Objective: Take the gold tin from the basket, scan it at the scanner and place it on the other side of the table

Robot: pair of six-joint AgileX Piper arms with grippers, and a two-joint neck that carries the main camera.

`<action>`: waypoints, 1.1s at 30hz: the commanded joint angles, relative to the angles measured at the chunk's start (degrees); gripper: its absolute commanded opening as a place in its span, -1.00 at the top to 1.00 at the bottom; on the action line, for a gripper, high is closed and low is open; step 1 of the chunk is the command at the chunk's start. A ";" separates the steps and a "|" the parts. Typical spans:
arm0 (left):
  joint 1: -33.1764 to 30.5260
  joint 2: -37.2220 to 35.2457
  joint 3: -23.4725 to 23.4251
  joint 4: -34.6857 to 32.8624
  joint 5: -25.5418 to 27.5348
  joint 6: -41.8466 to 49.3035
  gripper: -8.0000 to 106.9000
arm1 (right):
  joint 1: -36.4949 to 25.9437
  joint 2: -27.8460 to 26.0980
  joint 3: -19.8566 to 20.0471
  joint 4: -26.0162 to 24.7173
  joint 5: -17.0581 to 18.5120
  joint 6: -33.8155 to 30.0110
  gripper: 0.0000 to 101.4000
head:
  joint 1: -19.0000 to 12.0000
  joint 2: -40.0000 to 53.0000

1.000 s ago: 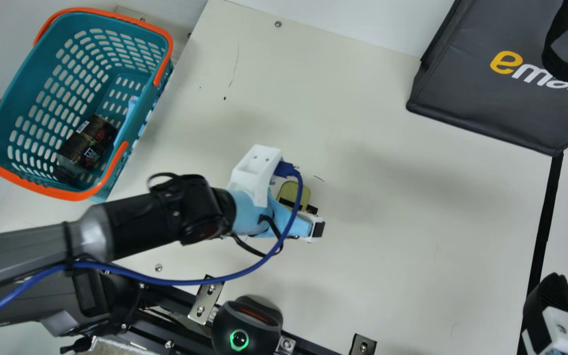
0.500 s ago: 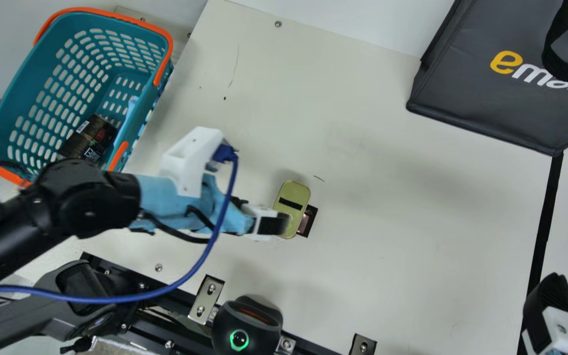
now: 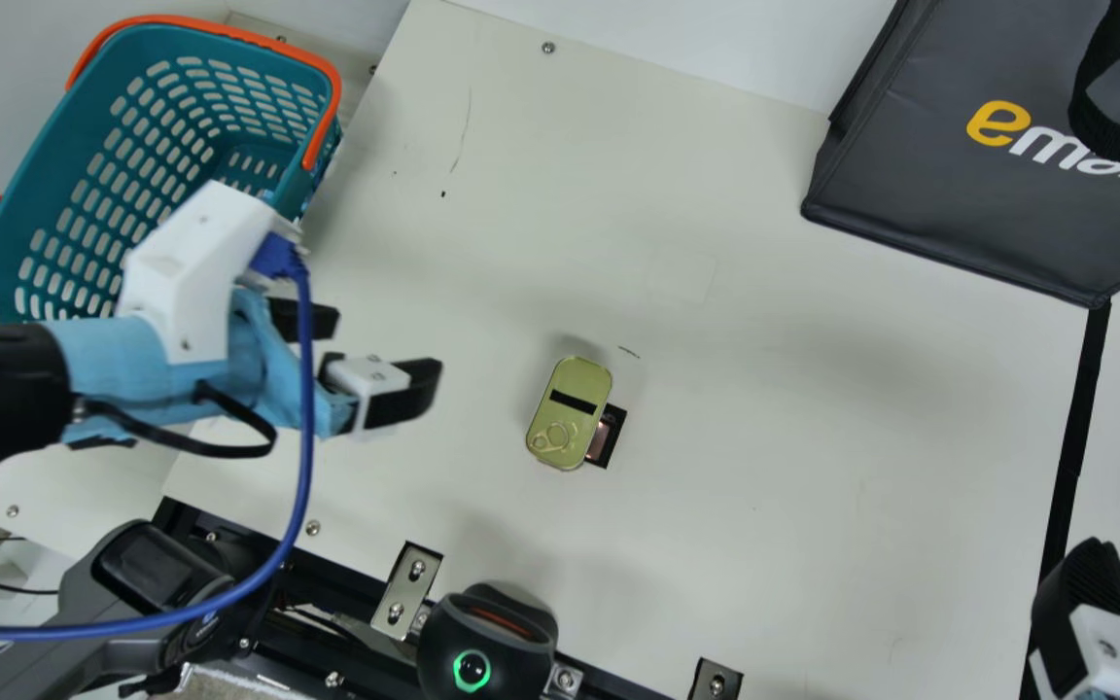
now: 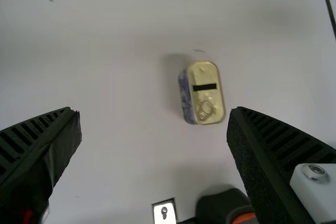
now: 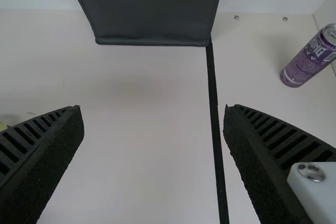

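The gold tin lies flat on the table, partly over a small dark-framed window in the tabletop. My left gripper hangs open to the left of the tin, near the basket. In the left wrist view the tin shows beyond the spread fingers of my left gripper. At the main view's lower right edge is my right gripper; the right wrist view has my right gripper open with bare table between its fingers. The black scanner, with a green-ringed light, stands at the table's near edge.
A dark grey bag stands at the back right, and a black tape line runs from it towards the near edge. Beyond the line, a purple can stands in the right wrist view. Metal brackets flank the scanner.
My left gripper has drawn back left from beside the tin to near the basket, leaving the tin where it lay. The right arm has kept still.
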 commanded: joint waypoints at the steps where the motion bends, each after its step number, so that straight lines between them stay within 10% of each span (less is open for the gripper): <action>1: 1.19 -1.01 -1.24 3.42 0.49 0.07 -0.71 | 0.00 0.00 0.00 0.00 0.00 0.00 -0.87 | -1.66 0.14; 33: 3.22 -3.74 -5.70 11.70 0.86 -0.62 -0.71 | 0.00 0.00 0.00 0.00 0.01 0.00 -0.87 | -1.66 -19.86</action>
